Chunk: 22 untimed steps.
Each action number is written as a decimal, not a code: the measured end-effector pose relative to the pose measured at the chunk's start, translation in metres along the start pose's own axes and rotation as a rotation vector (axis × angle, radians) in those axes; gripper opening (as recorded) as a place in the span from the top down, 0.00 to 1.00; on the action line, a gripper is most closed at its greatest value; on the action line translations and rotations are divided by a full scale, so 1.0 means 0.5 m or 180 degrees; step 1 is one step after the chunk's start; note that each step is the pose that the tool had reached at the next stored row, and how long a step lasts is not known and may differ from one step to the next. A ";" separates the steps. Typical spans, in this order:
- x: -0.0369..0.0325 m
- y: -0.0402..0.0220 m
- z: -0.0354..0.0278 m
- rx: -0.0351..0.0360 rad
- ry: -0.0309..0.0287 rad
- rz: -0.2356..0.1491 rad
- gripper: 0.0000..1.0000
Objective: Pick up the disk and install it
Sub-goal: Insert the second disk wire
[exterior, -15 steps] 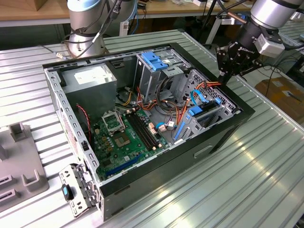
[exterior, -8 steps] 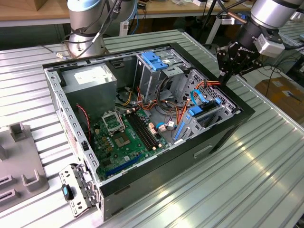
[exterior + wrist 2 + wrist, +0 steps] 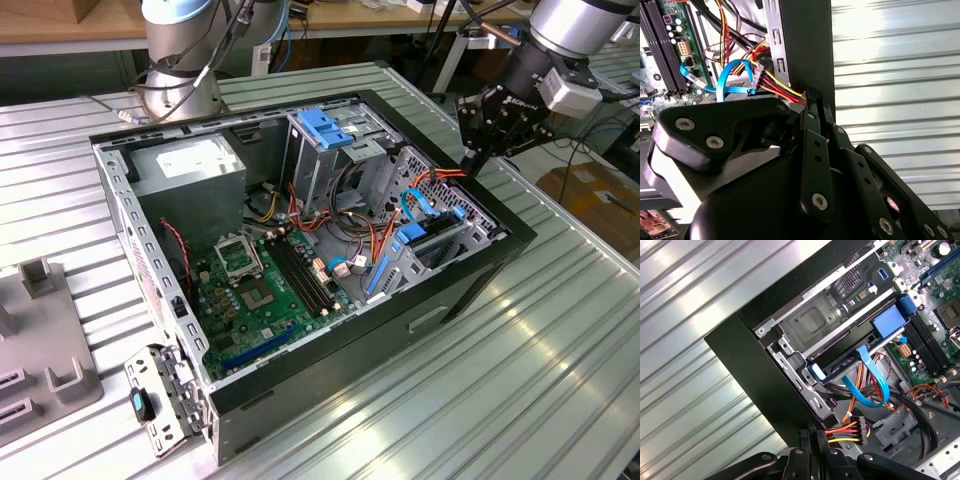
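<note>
- While the gripper [image 3: 478, 152] hovers at the exterior view's upper right, fingers closed on a bundle of wires, over the case's [image 3: 470, 270] rim.
- Below-left sits the disk [image 3: 425, 243], long axis across that wall.

My pincer [image 3: 477, 158] is matt black metal, its links pinned with bright steel screws that catch the light in both wrist views. Just beneath it the computer case [image 3: 470, 275] shows a smooth, satin black outer wall and bare, dull grey sheet metal within. Beside my fingertips [image 3: 809, 436] runs a glossy light-blue ribbon cable [image 3: 871, 382], and between them a bundle of plastic-sheathed wires [image 3: 840, 432], red, yellow and black. Farther in, the motherboard [image 3: 265, 290] is glossy green. The table [image 3: 520, 400] around is ribbed aluminium, brushed and shiny.
</note>
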State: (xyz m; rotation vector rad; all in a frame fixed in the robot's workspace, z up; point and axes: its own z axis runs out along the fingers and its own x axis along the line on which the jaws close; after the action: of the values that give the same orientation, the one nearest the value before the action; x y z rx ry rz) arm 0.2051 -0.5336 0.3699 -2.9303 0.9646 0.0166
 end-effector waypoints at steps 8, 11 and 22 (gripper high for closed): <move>-0.012 0.009 -0.001 0.0010 0.0015 0.0073 0.84; -0.012 0.009 -0.001 0.0016 0.0026 0.0294 0.84; -0.013 0.010 0.000 0.0029 0.0053 0.0799 0.84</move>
State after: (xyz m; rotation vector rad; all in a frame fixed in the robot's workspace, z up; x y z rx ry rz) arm 0.1970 -0.5336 0.3700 -2.7847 1.3240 -0.0013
